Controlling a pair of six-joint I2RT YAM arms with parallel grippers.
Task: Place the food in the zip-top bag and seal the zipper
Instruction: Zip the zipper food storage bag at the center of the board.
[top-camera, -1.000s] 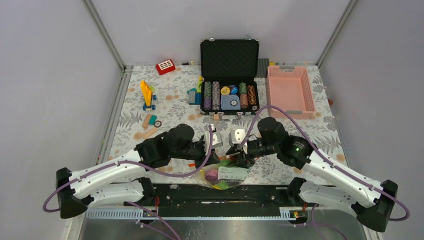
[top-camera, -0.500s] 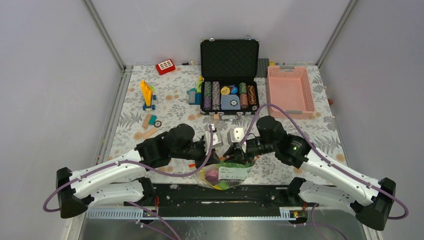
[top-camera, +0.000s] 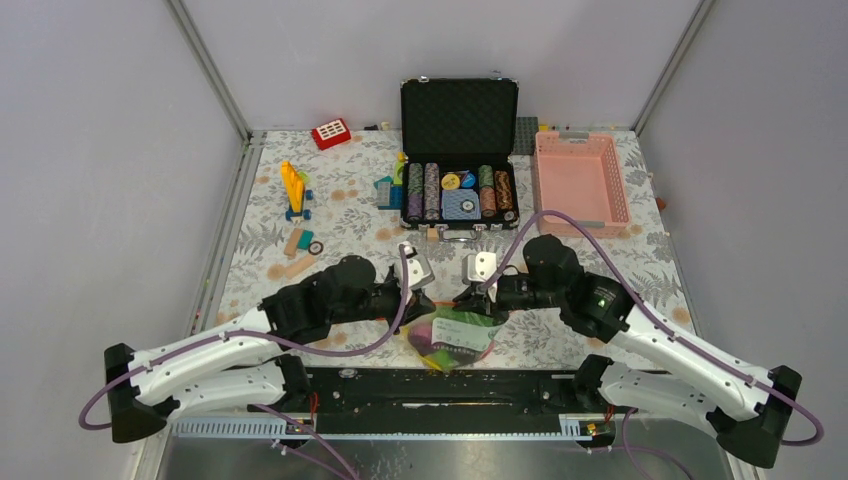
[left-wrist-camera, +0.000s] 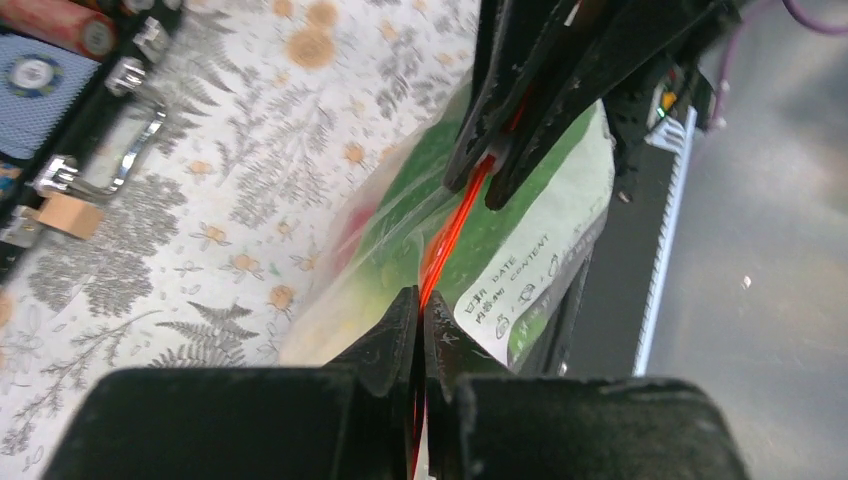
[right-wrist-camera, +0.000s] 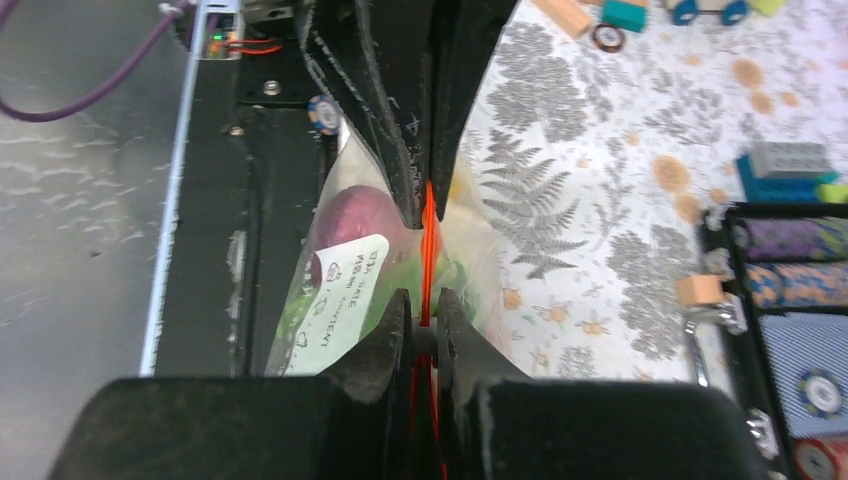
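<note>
While left tool (left-wrist-camera: 420, 302), right tool (right-wrist-camera: 425, 303) pinch zipper (left-wrist-camera: 455, 225), bag (top-camera: 455, 337) seemingly slung between.

Top ext cam: we look down from high up, behind the near edge of the table (top-camera: 350, 215), facing the back wall (top-camera: 440, 40). It's far off, so the whole table is in frame: chip case (top-camera: 459, 110) upper centre, pink basket (top-camera: 580, 185) upper right, zip-top bag (top-camera: 455, 340) small at lower centre.

L wrist cam: v. close, we look along the left gripper (left-wrist-camera: 420, 305) at btm centre toward the right gripper (left-wrist-camera: 482, 185) at top.

R wrist cam: same, opposite dir.

Both wrist views share the zipper (left-wrist-camera: 455, 225) running up mid-frame, the bag's white label (left-wrist-camera: 520, 280) & a corner of the chip case: upper left in L, lower right in R.
</note>
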